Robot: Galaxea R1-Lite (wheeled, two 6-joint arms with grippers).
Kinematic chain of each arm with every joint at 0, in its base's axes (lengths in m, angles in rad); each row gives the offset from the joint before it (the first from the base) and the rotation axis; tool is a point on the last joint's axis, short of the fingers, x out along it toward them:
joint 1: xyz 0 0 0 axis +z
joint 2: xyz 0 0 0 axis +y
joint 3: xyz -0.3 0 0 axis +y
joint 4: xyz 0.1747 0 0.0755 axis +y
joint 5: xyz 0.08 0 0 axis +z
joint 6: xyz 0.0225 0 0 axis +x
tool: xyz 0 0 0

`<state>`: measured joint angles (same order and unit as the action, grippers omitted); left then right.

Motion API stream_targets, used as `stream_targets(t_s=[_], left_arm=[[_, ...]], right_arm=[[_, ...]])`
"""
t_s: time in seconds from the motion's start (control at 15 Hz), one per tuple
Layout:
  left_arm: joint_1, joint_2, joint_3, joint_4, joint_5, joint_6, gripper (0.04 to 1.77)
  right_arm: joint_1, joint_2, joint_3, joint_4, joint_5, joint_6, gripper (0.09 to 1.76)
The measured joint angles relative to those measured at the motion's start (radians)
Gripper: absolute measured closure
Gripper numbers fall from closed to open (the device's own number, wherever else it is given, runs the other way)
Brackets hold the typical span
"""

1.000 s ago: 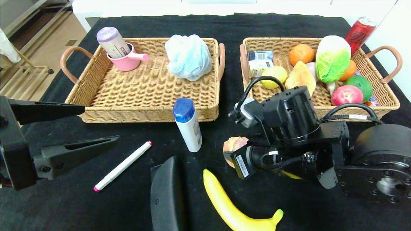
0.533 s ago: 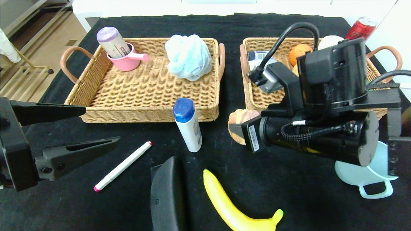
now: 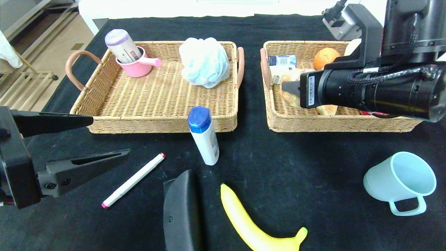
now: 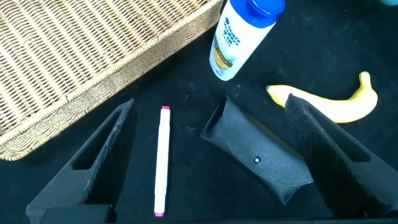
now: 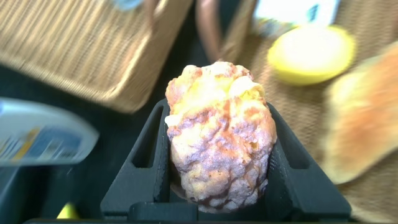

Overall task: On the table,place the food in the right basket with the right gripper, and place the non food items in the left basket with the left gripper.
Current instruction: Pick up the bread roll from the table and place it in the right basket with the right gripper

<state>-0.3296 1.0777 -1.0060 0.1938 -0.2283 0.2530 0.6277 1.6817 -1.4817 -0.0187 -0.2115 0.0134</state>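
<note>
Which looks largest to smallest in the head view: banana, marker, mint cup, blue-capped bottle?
1. banana
2. mint cup, though it looks close to the blue-capped bottle
3. marker, long but thinnest

Staged test bench, lab-like room: black cloth-covered table (image 3: 285, 167), two wicker baskets (image 3: 104, 89) (image 3: 275, 115), toy food and toiletries laid out, pale tiled floor (image 3: 52, 52), metal rack (image 3: 21, 83) beside.

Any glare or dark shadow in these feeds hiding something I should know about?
Head view: the white surface beyond the table is washed out; the right gripper and its arm hide much of the right basket. Left wrist view: even light, no glare on the marker near the open left gripper. Right wrist view: the bread, clamped in the gripper, is evenly lit.
</note>
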Motion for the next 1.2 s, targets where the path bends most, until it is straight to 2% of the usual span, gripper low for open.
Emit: stream_targets(t_s=[0.6, 0.93, 1.2], left_arm=[[-0.015, 0.002, 0.001, 0.0, -0.001, -0.001, 0.09], [-0.019, 0.007, 0.002, 0.0, -0.001, -0.001, 0.09], [-0.019, 0.003, 0.003, 0.0, -0.001, 0.0, 0.09]], right_arm=[[-0.218, 0.112, -0.227, -0.009, 0.0, 0.0, 0.98], [-0.286, 0.206, -0.328, -0.036, 0.032, 0.001, 0.98], [-0.304, 0.264, -0.373, -0.055, 0.053, 0.0, 0.98]])
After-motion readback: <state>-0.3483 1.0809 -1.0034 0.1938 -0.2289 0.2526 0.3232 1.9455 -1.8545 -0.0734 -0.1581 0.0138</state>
